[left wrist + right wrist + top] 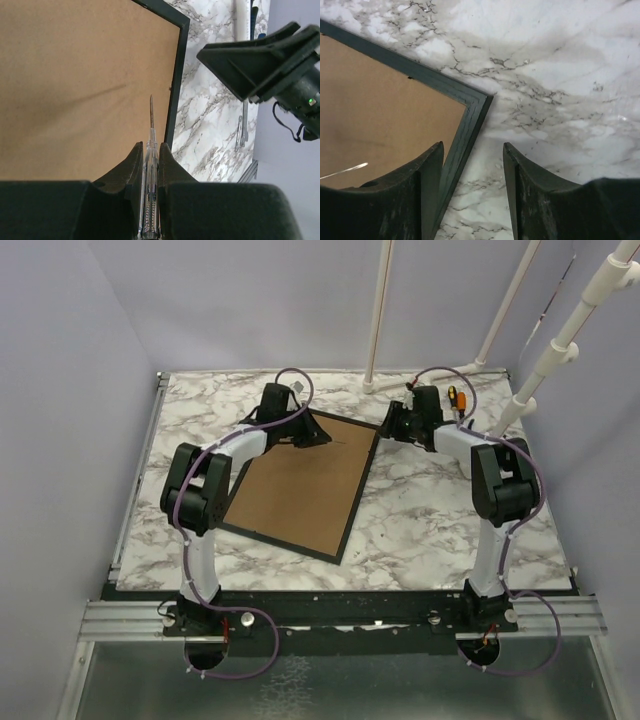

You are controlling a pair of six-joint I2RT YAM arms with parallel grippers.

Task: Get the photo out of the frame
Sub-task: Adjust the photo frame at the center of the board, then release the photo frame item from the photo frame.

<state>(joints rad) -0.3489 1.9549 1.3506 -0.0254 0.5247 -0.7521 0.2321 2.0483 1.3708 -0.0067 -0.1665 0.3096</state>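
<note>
The frame [300, 485] lies face down on the marble table, brown fibreboard back up inside its thin black border [177, 80]. The photo is hidden under that back. My left gripper [305, 433] is at the frame's far edge, shut [150, 146] on a clear-handled screwdriver [151, 165]. The blade points out over the brown board, close to the black border. My right gripper [392, 423] is open [472, 146] just above the frame's far right corner [475, 107], one finger over the border and the other over marble. It holds nothing.
White pipes [380, 310] rise from the back of the table, with more at the back right [560, 340]. A small orange-and-black item [455, 397] sits near the right arm's wrist. A thin metal tool [241, 132] lies on the marble right of the frame.
</note>
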